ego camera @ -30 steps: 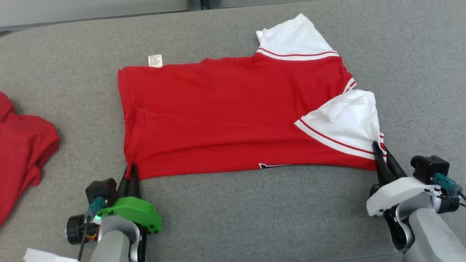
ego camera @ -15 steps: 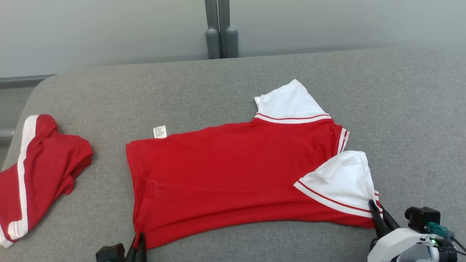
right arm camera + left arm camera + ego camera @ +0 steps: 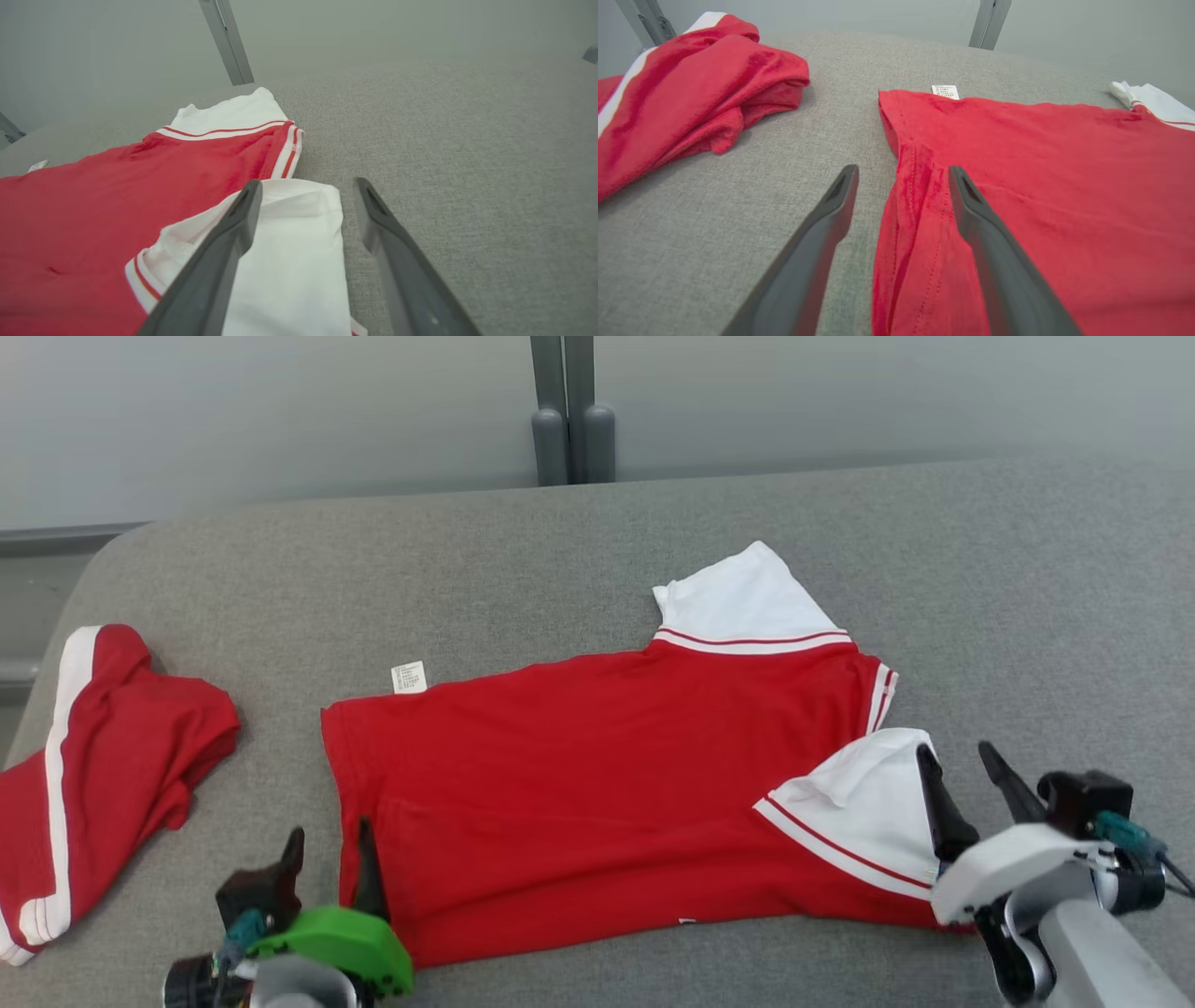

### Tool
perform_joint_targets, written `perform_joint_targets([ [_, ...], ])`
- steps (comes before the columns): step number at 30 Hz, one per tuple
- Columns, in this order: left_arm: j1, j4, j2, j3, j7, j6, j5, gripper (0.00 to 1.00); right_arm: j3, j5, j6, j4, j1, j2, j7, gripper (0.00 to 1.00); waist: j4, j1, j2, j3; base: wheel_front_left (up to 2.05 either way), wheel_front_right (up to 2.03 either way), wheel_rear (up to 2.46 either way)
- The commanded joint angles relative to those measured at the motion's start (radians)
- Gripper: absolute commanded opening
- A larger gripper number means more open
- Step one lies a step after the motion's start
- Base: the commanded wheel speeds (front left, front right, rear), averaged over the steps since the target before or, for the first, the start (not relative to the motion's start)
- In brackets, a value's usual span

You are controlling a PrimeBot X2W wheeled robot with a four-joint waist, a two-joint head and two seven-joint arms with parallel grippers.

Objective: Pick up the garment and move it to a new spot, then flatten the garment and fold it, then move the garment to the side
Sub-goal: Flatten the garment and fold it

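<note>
Since the earlier frame the left gripper [image 3: 330, 833] had sprung apart, straddling the hem of the garment [image 3: 597, 775], which lay half-folded on the grey cushion [image 3: 1027, 569], right of a spare red garment [image 3: 112, 756]. The right gripper [image 3: 954, 752] had likewise released, gaping over the white sleeve [image 3: 878, 803]. A fold seemed just laid; the next likely needed fresh grips.

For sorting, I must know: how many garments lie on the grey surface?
2: shirt spread in the middle; crumpled red garment at the left edge, partly cut off.
</note>
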Motion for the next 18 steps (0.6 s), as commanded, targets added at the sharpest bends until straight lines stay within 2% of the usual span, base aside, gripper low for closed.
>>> perform_joint_targets([
  [1,-0.051,0.019,0.006,0.007,0.0,0.003,0.004,1.0,0.009,-0.01,-0.001,0.006,-0.042,-0.005,0.0,1.0,0.0,0.0,0.0,0.042,0.0,0.0,0.0],
  [9,-0.336,0.261,0.009,0.018,0.016,-0.001,-0.016,1.0,0.126,-0.015,-0.001,0.088,-0.261,-0.028,0.0,1.0,0.001,0.0,0.0,0.147,0.0,0.0,0.0],
  [18,-0.551,0.449,0.011,0.017,0.036,0.04,-0.027,1.0,0.245,0.007,-0.001,0.197,-0.468,-0.037,0.015,1.0,0.012,0.0,0.0,0.261,0.0,0.0,0.0],
])
